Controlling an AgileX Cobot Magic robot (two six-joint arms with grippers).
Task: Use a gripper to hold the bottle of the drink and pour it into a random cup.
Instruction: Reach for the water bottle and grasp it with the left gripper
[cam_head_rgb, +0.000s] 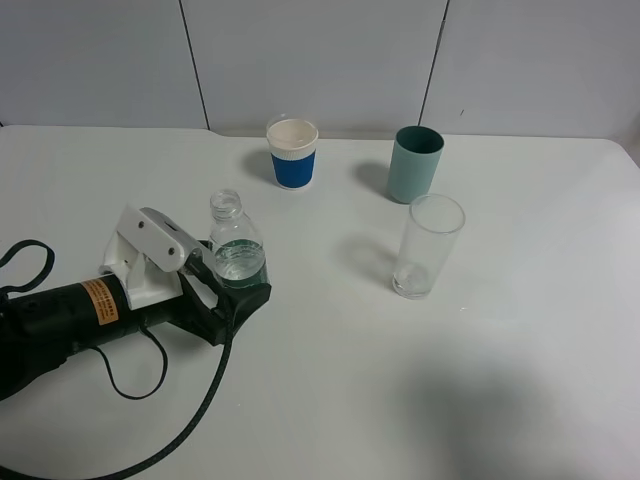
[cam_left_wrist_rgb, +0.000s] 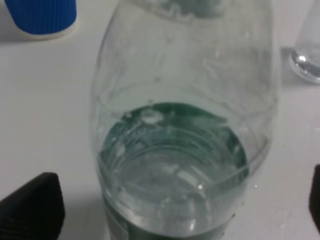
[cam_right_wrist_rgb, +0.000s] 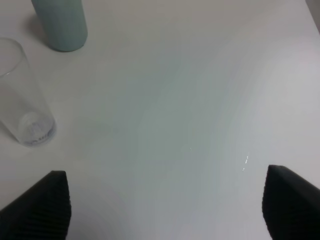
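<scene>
Your left gripper (cam_head_rgb: 232, 288) stands wide around the base of the bottle (cam_head_rgb: 237, 245) in the high view. The bottle is upright on the table (cam_head_rgb: 330, 380), uncapped and part full of the drink (cam_head_rgb: 240, 262). The cup (cam_head_rgb: 293, 152) stands well apart behind it.

In the left wrist view, bare table shows between each of the fingertips (cam_left_wrist_rgb: 30, 205) and the bottle, so there is no grip yet.

In the right wrist view, your right gripper (cam_right_wrist_rgb: 165, 210) gapes empty near the glass (cam_right_wrist_rgb: 22, 95).

By my reading, closing, lifting and pouring are all still to do.
</scene>
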